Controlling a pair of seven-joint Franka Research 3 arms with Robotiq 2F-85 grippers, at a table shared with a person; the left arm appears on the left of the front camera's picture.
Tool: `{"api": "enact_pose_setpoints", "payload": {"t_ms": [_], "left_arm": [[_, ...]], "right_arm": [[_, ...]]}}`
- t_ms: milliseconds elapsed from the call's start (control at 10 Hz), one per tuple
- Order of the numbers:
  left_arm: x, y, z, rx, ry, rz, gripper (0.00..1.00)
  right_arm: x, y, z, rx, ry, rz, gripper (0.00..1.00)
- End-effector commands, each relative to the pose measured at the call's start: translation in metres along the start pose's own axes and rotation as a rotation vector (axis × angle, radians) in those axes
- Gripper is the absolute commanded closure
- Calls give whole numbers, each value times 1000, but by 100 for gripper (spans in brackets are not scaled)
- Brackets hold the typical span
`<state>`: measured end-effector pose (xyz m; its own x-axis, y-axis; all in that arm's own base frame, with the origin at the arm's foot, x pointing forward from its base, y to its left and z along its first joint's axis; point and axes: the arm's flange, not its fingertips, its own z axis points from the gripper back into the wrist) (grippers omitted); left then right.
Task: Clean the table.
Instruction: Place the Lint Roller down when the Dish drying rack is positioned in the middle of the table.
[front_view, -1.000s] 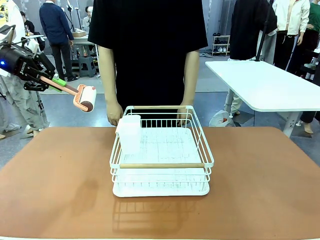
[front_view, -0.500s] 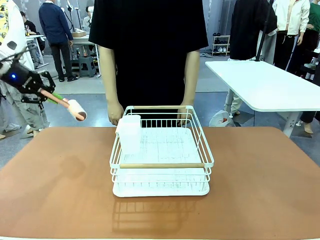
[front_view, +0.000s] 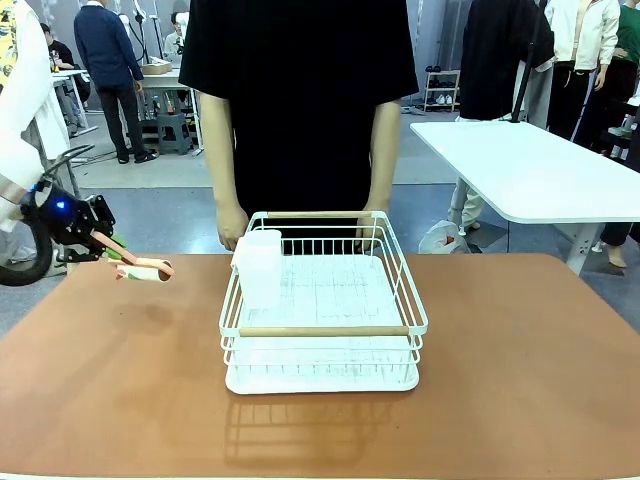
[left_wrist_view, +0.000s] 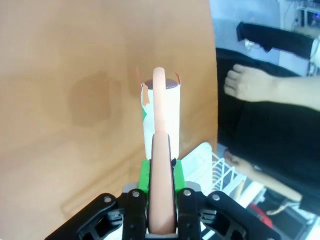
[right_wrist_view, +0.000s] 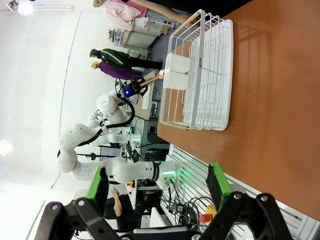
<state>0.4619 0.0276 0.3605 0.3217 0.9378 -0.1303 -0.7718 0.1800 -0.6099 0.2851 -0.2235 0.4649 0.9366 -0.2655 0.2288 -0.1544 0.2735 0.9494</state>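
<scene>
Left arm holding a lint roller low over the tabletop's left far corner.

The left tool is clamped on the roller's peach handle. The right tool stands apart, holding nothing, over the near right part. A white wire rack with a cup sits mid-tabletop, with a person standing behind it.

Busy robotics lab: robot arms, white worktable, onlookers.
</scene>
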Motion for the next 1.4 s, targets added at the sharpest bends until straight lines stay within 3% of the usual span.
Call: {"api": "enact_pose_setpoints", "payload": {"t_ms": [0,500,1200,1300], "left_arm": [[-15,13,-17,-83,-45,33,79],[-35,34,-48,-175,-125,6,79],[-30,41,-74,-95,-153,29,79],[-30,42,-75,-90,-155,35,73]], "right_arm": [[0,3,2,11,-6,10,0],[0,3,2,11,-6,10,0],[0,3,2,11,-6,10,0],[0,3,2,11,-6,10,0]]}}
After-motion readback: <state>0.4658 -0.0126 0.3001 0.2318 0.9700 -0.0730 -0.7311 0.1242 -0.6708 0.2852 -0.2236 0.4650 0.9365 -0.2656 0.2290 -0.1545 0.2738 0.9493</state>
